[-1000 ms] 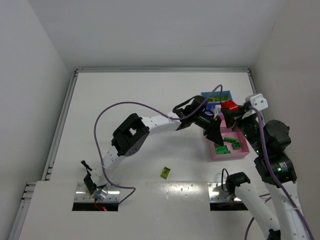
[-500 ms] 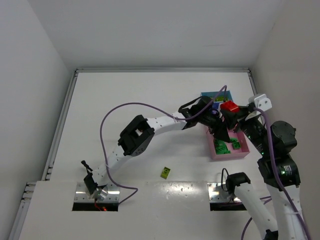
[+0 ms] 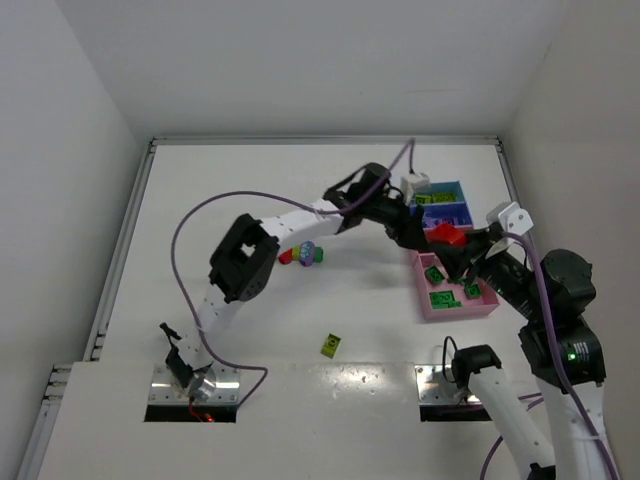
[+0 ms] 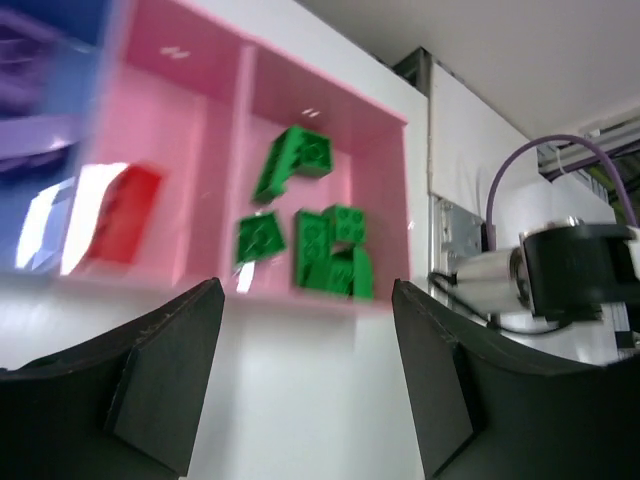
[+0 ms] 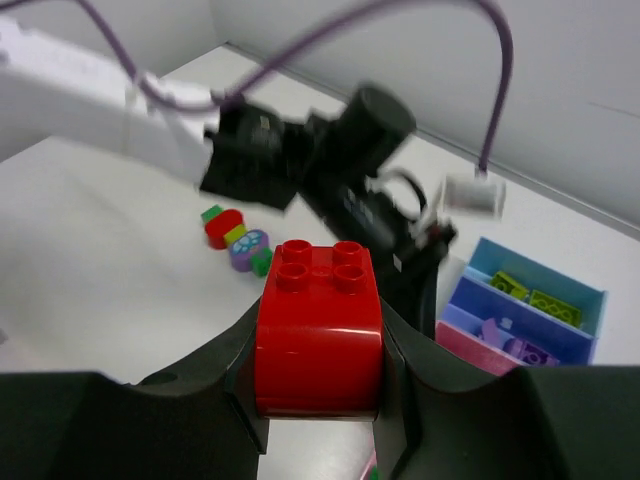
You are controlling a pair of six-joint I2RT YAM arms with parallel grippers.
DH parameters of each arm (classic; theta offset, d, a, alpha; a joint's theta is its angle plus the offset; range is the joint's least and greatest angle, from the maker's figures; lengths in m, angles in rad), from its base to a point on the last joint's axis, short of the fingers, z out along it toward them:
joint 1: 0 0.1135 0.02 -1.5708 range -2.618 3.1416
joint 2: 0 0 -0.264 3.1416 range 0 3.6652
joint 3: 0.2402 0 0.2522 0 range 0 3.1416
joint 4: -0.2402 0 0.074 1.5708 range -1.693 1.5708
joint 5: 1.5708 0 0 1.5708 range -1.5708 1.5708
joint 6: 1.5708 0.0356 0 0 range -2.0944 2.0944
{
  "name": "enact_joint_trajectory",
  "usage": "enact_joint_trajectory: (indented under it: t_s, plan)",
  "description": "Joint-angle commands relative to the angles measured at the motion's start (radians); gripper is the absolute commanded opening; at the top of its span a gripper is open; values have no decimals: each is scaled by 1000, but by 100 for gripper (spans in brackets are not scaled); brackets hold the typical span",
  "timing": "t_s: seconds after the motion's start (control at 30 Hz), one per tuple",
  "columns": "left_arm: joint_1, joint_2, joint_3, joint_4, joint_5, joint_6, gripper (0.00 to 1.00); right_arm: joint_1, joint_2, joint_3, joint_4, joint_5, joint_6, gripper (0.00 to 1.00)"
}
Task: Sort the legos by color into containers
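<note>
Robotics lab cell, plain white walls (image 3: 300, 60), white table (image 3: 230, 170), bolted arm bases (image 3: 190, 385)

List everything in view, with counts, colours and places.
table: one, white, under everything.
pink tray: one, pink, table's right side.
blue tray: one, blue, just beyond the pink tray.
green bricks: about five, green, pink tray's near compartment.
blurred red brick: one, red, seemingly in pink tray's far compartment.
yellow-green bricks: two, blue tray's farthest compartment.
purple bricks: at least two, blue tray's next compartment.
brick cluster: about five, red, green, yellow, purple, mid-table.
lone brick: one, yellow-green, table's near part.
held red brick: one, red, in the right gripper.
left gripper: one, black, open, empty, near pink tray.
right gripper: one, black, shut on held red brick.
</note>
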Motion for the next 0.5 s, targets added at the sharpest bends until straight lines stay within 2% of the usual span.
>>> enact_joint_trajectory:
  t_s: [0.0, 0.13, 0.17, 0.27, 0.4, 0.47]
  plan:
    - [191, -226, -110, 11, 67, 43, 74, 5, 38, 26, -20, -137, 0, 0]
    - [335, -377, -207, -56, 235, 101, 71, 5, 147, 26, -36, -356, -12, 0]
    - [354, -425, -248, -67, 340, 120, 70, 5, 211, 26, -63, -443, -35, 0]
    - [392, -540, -329, -67, 506, 160, 67, 5, 316, 59, -111, -606, -87, 0]
    - [383, -672, -467, -67, 581, 187, 67, 5, 529, 140, -273, -772, -237, 0]
    - [363, -717, -503, -67, 581, 200, 70, 5, 555, 141, -258, -804, -238, 0]
